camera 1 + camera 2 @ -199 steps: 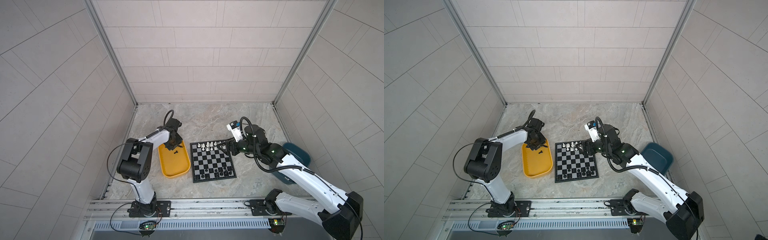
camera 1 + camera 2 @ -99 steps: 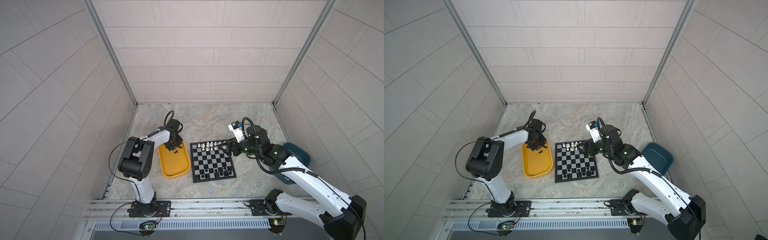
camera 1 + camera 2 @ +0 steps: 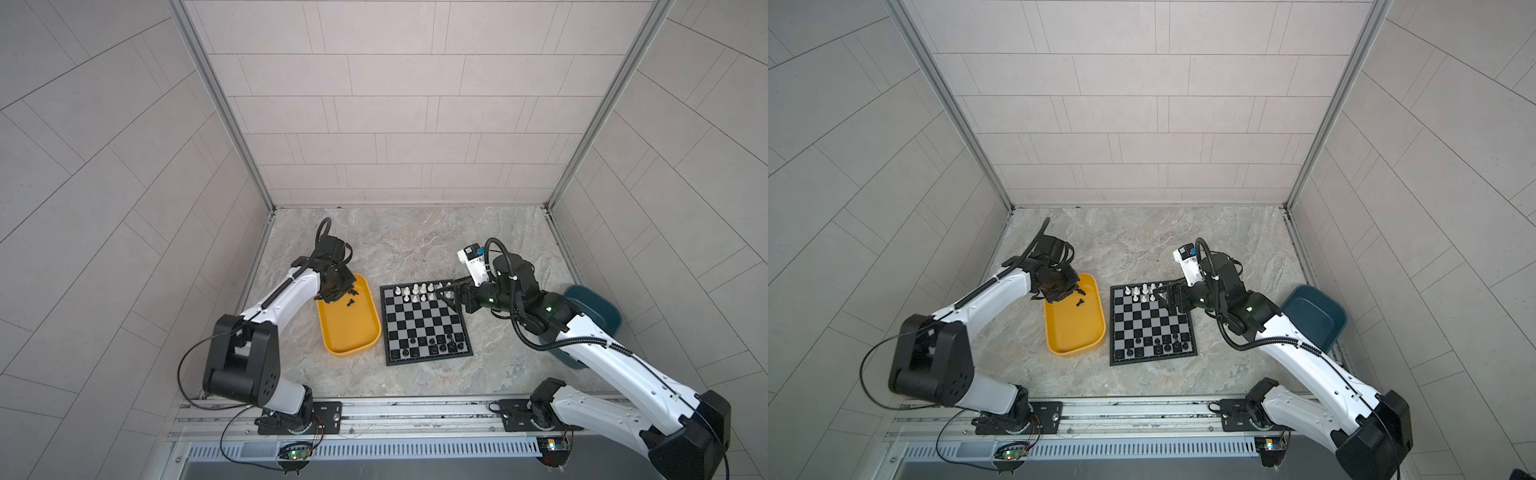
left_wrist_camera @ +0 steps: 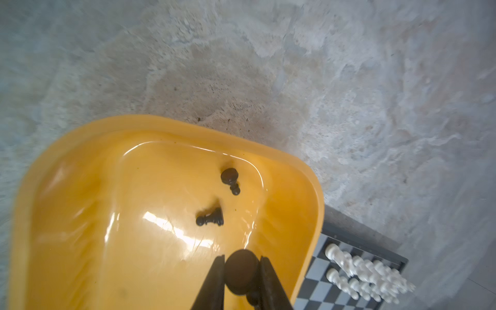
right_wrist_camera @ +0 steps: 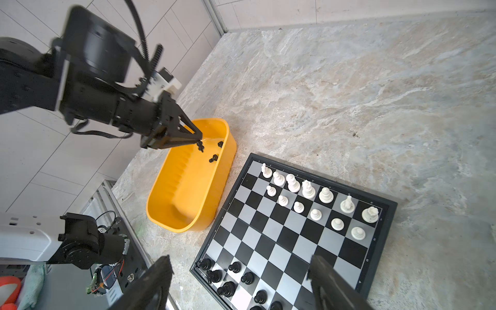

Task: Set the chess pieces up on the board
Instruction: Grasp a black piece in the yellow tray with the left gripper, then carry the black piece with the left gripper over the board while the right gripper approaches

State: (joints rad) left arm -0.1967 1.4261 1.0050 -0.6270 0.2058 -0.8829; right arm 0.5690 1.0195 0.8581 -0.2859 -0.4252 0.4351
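Observation:
The board [image 3: 419, 322] [image 3: 1148, 324] [image 5: 281, 241] lies mid-floor. White chess pieces [image 3: 419, 291] [image 5: 308, 190] stand in its two far rows, and black ones [image 3: 436, 343] [image 5: 230, 279] along its near edge. My left gripper [image 4: 241, 268] [image 5: 200, 142] hangs over the far end of the yellow tray [image 3: 349, 332] [image 4: 107, 214], shut on a black piece [image 4: 240, 271]. Two more black pieces [image 4: 230, 179] [image 4: 210, 218] lie on the tray floor. My right gripper [image 5: 239, 259] [image 3: 451, 293] hovers open and holding nothing above the board's far right corner.
A dark blue bin [image 3: 594, 311] [image 3: 1312, 316] sits right of the board, partly under my right arm. The yellow tray nearly touches the board's left edge. Tiled walls close in the marbled floor, and a metal rail runs along the front.
My left gripper's jaws have closed onto a black piece at the tray's far end. The right arm has barely shifted.

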